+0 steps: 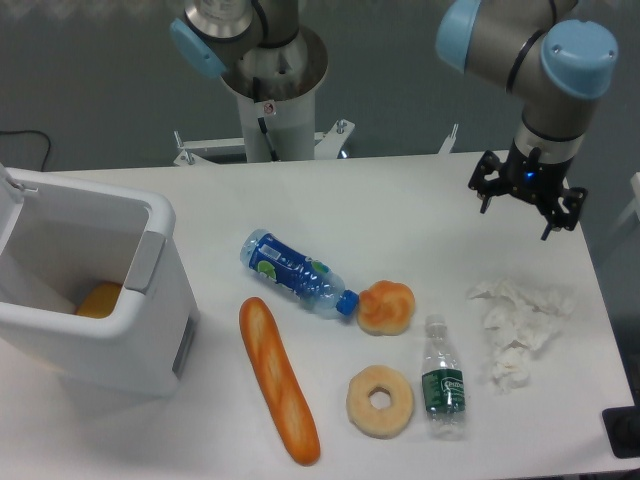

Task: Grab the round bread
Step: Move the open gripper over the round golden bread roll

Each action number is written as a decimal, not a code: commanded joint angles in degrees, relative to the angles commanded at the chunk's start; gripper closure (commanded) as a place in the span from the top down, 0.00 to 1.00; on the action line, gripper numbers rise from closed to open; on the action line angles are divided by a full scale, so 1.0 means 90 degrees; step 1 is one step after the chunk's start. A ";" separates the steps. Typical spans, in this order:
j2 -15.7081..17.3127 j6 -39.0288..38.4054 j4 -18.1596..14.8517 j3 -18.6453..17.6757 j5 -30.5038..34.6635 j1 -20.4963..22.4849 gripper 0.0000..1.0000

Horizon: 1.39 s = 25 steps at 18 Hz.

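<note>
So the claw [524, 202] is hanging up over the far right of the counter [420, 215] with its fingers spread and nothing between them, well apart from anything it needs. The round bread [386, 307] is sitting down toward the middle of the counter, forward and to the left of where the claw is hovering.

The step in hand, I'd say, is just getting over the bun. The tricky bit is the neighbours. The cap end of the blue-labelled bottle [293, 273] is touching or just about touching the bun's left side, and the clear water bottle [442, 377] is lying just beside it on the lower right. The ring-shaped bread [380, 401] is sitting near, below it. The crumpled tissue [519, 327] is off to the right, between the claw and the front edge, so I'd be keeping height while crossing.

If it were me, I'd be coming straight down from above with the fingers lined up so they're closing front to back, not left to right, since the left side is crowded by that cap. Centre on the knotted top and go low enough to catch the widest part, because a rounded bun will probably squirt out if pinched high. The baguette [279, 380] and the white bin [95, 290] are far enough left that I wouldn't be worrying about them.
</note>
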 joint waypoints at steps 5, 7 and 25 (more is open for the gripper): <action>-0.0029 -0.0342 -0.0020 -0.0146 -0.0498 -0.0234 1.00; -0.0039 -0.1062 0.0000 -0.0215 -0.0664 -0.0438 1.00; -0.0771 -0.1545 0.0508 -0.0801 -0.0030 -0.1230 0.92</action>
